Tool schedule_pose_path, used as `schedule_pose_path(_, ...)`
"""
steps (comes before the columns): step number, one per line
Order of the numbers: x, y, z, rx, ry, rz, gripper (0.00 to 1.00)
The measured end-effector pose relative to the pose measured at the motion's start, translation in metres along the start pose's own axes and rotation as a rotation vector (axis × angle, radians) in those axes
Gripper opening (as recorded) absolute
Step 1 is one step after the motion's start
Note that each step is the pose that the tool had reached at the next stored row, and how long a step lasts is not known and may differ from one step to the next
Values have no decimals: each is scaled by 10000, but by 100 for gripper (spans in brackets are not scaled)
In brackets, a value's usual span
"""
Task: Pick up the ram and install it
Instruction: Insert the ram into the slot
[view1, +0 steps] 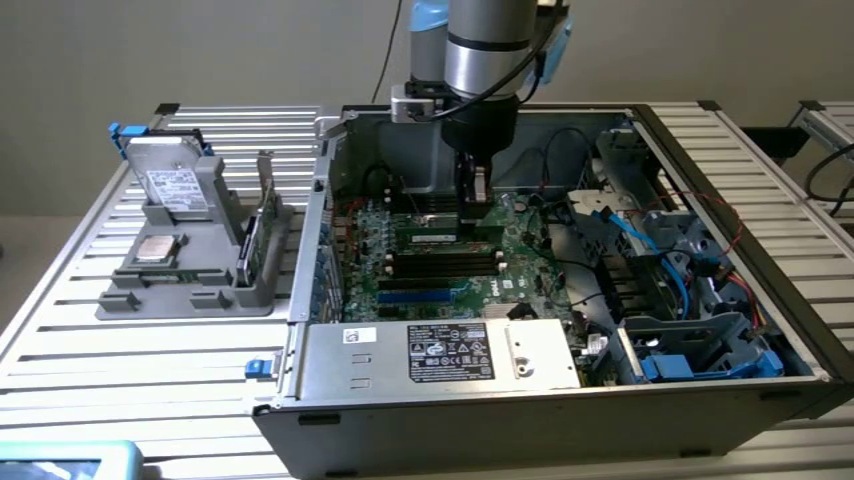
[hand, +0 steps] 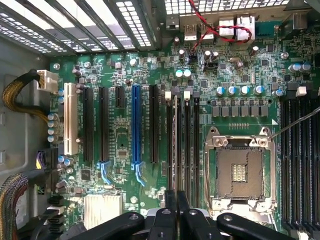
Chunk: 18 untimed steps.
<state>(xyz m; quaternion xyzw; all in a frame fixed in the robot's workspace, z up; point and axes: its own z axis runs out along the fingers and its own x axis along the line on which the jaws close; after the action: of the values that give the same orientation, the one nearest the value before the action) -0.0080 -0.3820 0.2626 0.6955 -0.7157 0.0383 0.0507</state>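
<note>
My gripper (view1: 471, 228) reaches down into the open computer case (view1: 315, 250), over the motherboard (view1: 523, 262). It is shut on the ram (view1: 430, 237), a slim green stick that stands on edge over the near bank of memory slots. In the wrist view the ram (hand: 175, 140) shows edge-on, lined up with a slot, and runs in between my fingertips, where the gripper (hand: 176, 197) has closed. I cannot tell how high it is over the slot. Black memory slots (view1: 441, 262) lie beside it.
The CPU socket (hand: 239, 172) stands open beside the slots. A power supply box (view1: 441, 352) fills the case's front, and drive bays with blue cables (view1: 641, 240) crowd the exterior view's right. A grey tray (view1: 187, 285) at the left holds a drive, a chip and an upright green card (view1: 267, 215).
</note>
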Motion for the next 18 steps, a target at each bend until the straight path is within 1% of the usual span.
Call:
schedule_pose_path(2, -2, -1, 12, 1, 13, 0, 12)
schedule_pose_path(6, -3, -1, 20, 3, 71, 1, 12)
schedule_pose_path(8, -3, 0, 23, 3, 86, 2, 12)
schedule_pose_path(9, -3, 0, 24, 7, 90, 2, 12)
schedule_pose_path(11, -4, 1, 28, 44, 117, 10, 12)
schedule_pose_path(13, -4, 0, 30, 68, 167, 12, 12)
schedule_pose_path(16, -4, 0, 31, 108, 262, 18, 12)
schedule_pose_path(17, -4, 0, 31, 131, 311, 22, 12)
schedule_pose_path(18, -4, 0, 31, 158, 386, 27, 12)
